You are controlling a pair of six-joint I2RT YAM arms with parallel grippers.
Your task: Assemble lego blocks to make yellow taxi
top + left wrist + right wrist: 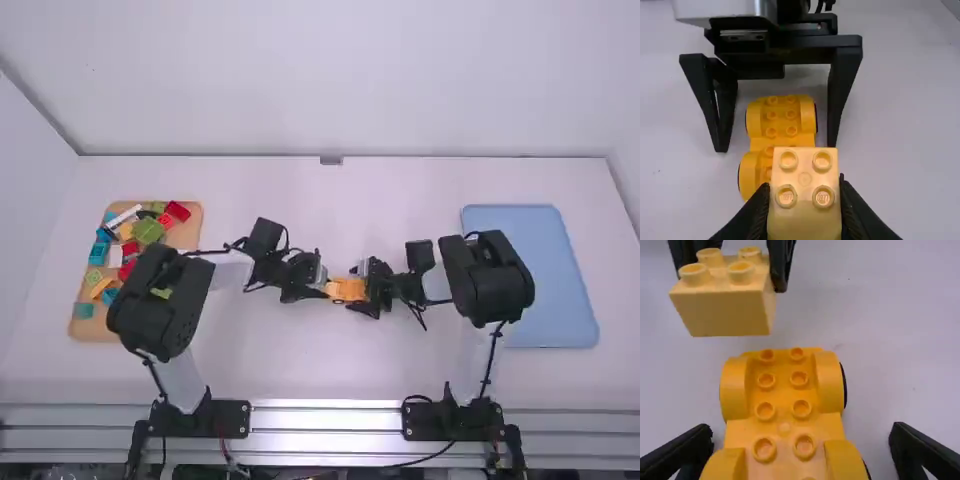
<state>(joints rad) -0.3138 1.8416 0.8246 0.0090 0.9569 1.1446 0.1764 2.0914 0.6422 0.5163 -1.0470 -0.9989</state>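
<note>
Left gripper [325, 289] opposite right gripper [362, 289] (close)

Car base [783, 393] — between board [188, 236] and tray [552, 290]

The table [330, 365] carries a tan tray [188, 239], blue tray [550, 300] and yellow chassis [783, 427].

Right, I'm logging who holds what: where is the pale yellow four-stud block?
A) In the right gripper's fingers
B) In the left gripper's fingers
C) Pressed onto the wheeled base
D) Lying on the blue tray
B: the left gripper has its fingers on both sides of the block, which is apart from the wheeled base.
</note>
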